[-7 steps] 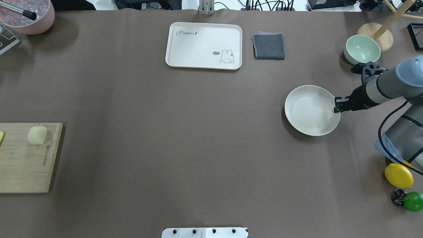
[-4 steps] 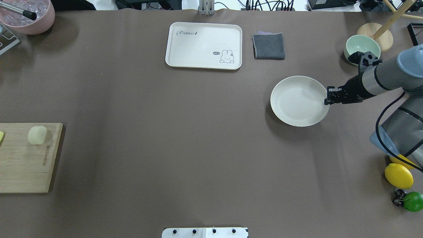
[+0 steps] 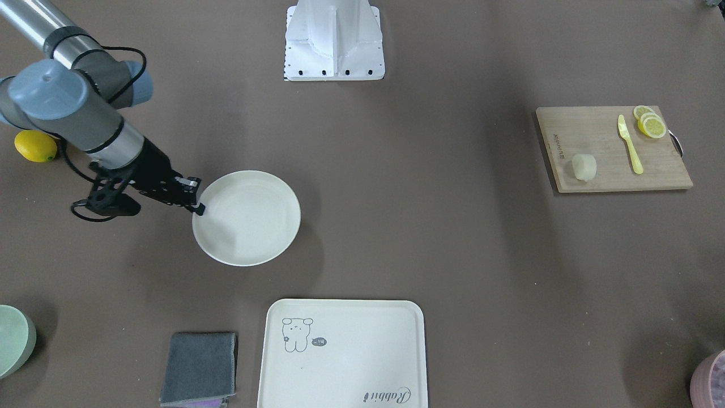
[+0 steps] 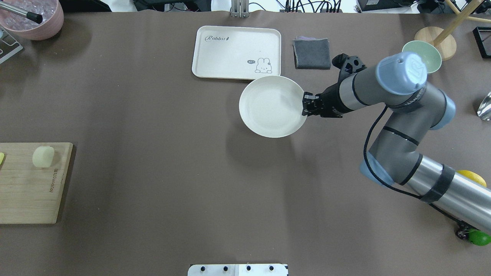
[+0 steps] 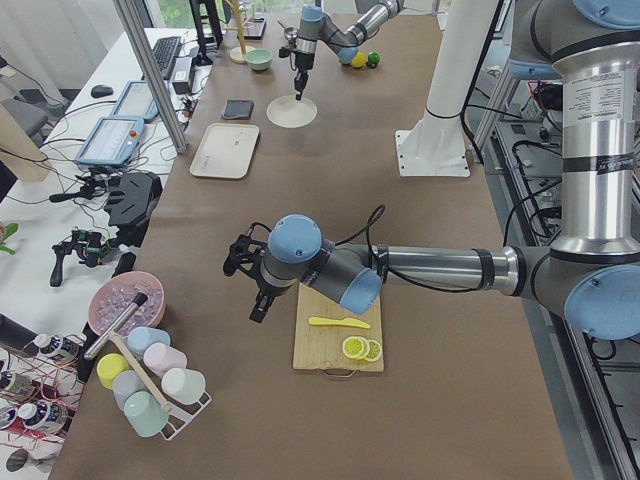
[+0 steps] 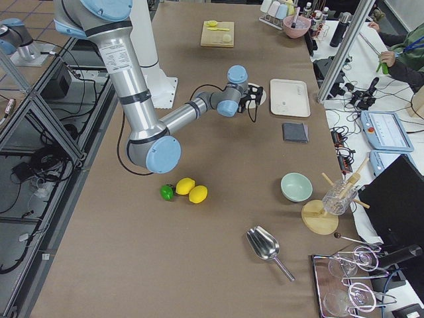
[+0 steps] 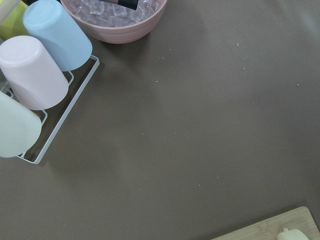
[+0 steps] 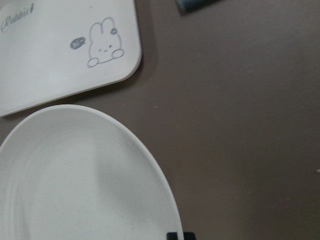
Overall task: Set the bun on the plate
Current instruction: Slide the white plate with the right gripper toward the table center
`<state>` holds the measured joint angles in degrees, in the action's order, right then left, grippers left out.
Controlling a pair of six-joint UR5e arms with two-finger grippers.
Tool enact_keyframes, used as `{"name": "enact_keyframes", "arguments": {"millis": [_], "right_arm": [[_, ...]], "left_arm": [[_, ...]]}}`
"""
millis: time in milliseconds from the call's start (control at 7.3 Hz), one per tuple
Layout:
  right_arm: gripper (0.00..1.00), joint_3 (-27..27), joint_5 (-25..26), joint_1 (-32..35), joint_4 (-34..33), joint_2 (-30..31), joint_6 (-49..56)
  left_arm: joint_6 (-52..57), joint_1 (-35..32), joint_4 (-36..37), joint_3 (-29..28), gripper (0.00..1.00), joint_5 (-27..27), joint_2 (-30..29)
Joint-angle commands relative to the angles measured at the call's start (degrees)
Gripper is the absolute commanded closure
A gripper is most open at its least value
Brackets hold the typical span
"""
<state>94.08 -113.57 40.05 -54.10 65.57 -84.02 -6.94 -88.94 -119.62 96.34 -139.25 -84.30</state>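
Nr plate (image 4: 268, 111): tray (image 4: 230, 57), grey cloth (image 4: 312, 53)

Right arm (image 4: 368, 90) outstretched, fingers (image 4: 307, 105) clamped; left arm (image 5: 430, 268) high.

The near arm reaches over the bench (image 5: 430, 400), its left claw (image 5: 258, 302) hanging high above bare brown surface; whether it is open cannot be told. Just beside this claw, toward the robot, lies a wooden board (image 5: 318, 352) carrying a yellow knife (image 5: 340, 322) and lemon slices (image 5: 361, 349). On the claw's other side sit a pink bowl of ice (image 5: 125, 305) and racked cups (image 5: 150, 385). Far off, the right claw (image 5: 298, 95) points down at the rim of the plate (image 5: 288, 114), with a tray (image 5: 226, 151) near it.
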Motion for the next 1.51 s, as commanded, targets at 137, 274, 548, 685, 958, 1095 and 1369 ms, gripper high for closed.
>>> {"name": "enact_keyframes", "arguments": {"millis": [137,274,548,685,958,1095,1369], "right_arm": [[1.0,-1.18,10.45,-9.87,0.04,-4.14,-1.59],[1.0,-1.27,12.74,-12.25,0.04,-4.4,-1.59],[1.0,-1.27,12.85,-12.89,0.04,-4.23,-1.59],[1.0,-1.44,12.76,-12.8,0.04,-4.05,-1.5],[1.0,-2.5,12.5,-12.1,0.04,-3.96,-1.41],[0.66,-2.5,12.32,-11.75,0.04,-3.96,-1.5],[0.0,-2.33,12.32,-11.66,-0.04,-3.61,-1.59]], "left_arm": [[-0.09,0.0,0.0,-0.72,0.02,0.03,0.1],[-0.09,0.0,0.0,-0.8,0.02,0.03,0.1],[-1.57,0.08,0.0,-0.72,0.02,-0.06,0.01],[-3.06,0.09,0.0,-0.46,0.02,-0.06,0.01],[-3.51,0.09,0.0,-0.54,0.02,-0.06,-0.17],[-5.6,0.26,-0.17,-0.11,0.02,-0.14,-0.34],[-15.68,3.31,-6.46,0.16,0.02,0.03,-0.43]]}}
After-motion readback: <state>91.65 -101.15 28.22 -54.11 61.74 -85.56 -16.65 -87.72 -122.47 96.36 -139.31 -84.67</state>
